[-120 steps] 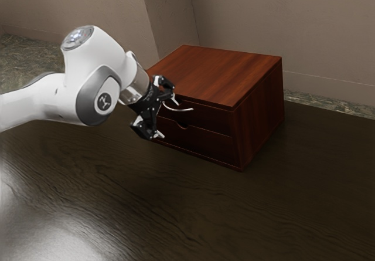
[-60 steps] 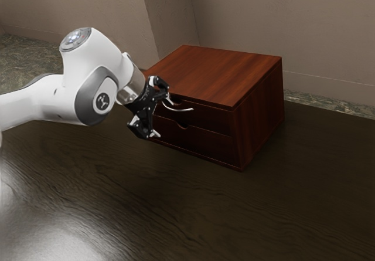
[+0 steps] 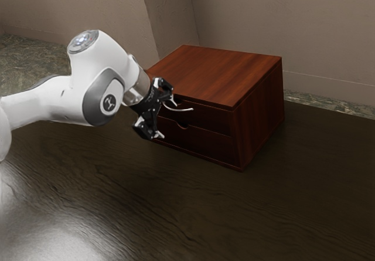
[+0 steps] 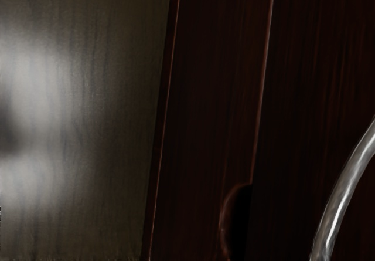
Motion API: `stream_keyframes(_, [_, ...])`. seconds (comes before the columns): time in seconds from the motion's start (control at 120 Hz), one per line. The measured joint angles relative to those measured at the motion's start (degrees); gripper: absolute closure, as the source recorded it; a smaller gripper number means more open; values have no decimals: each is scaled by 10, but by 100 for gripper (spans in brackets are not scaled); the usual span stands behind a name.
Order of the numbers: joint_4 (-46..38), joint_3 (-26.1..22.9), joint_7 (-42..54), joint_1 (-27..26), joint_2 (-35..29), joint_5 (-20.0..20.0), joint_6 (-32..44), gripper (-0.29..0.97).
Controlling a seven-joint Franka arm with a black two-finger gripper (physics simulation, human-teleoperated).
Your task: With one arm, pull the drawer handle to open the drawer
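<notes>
A reddish-brown wooden cabinet (image 3: 220, 73) with two drawers stands on the dark table. The upper drawer (image 3: 205, 116) carries a thin silver handle (image 3: 180, 105) that sticks out from its front; the drawer front looks flush with the cabinet. My black gripper (image 3: 162, 112) is open at the handle's end nearer the exterior view's left, one finger above handle height and one below. I cannot tell whether a finger touches the handle. In the wrist view the handle (image 4: 343, 205) curves close by the hand, beside the dark drawer fronts (image 4: 217, 97) and a finger notch (image 4: 233, 217).
The dark wooden table (image 3: 176, 214) stretches wide in front of the cabinet and toward the exterior view's right. A beige wall (image 3: 281, 20) runs behind the cabinet. My white arm (image 3: 64, 100) comes in from the exterior view's left.
My hand drew slightly back toward the exterior view's left, then came back toward the cabinet front. The elbow has shifted a little to the right. The drawer has not moved.
</notes>
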Motion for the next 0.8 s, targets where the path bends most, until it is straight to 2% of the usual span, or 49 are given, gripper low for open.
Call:
stream_keyframes(0.358, [0,4,-1,4,9,0,7,2])
stream_keyframes(0.8, [0,4,-1,-1,7,2,7,47])
